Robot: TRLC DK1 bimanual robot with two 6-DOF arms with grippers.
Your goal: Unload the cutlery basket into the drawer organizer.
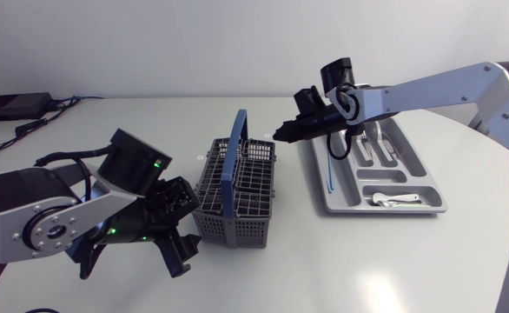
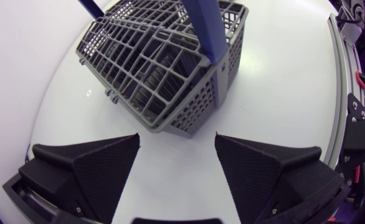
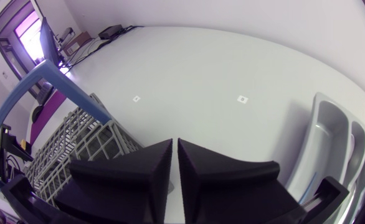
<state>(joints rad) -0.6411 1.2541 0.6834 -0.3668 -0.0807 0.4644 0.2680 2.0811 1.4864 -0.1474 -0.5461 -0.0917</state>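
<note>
Clerk: Tabletop (image 1: 237,278), white, one. Arms next?

Checker: Two. Left arm (image 1: 37,217) comes in over the near left corner. Right arm (image 1: 428,87) comes in from the far right edge and reaches toward the middle.

Clerk: Next size down.

Checker: Drawer organizer (image 1: 411,161), grey, lying flat by the right edge. It has long compartments and one cross compartment at its near end. Then the cutlery basket (image 1: 234,187), a grey grid with a blue handle (image 1: 237,148). It stands upright about the middle of the tabletop, near the organizer's left side but apart from it.

Clerk: Grippers?

Checker: Left gripper (image 1: 189,224) has its fingers spread wide and holds nothing. It faces the basket's near left corner, close to it but not touching. Right gripper (image 1: 285,132) has its fingers pressed together to a slit with nothing between them. It hangs above the tabletop, between the basket's far right corner and the organizer.

Clerk: Small items.

Checker: One pale piece (image 1: 393,201) in the cross compartment. Several pieces (image 1: 378,149) in the middle long compartments, too small to type. One thin blue piece (image 1: 332,176) in the leftmost compartment.

Clerk: Status of the unloading?

Checker: No cutlery shows in the basket, either from above or through the grid in the left wrist view, though the lower cells are partly hidden. My judgement is that the job is nearly or wholly done. What is left, at most, is anything lying out of sight in the basket.
</note>
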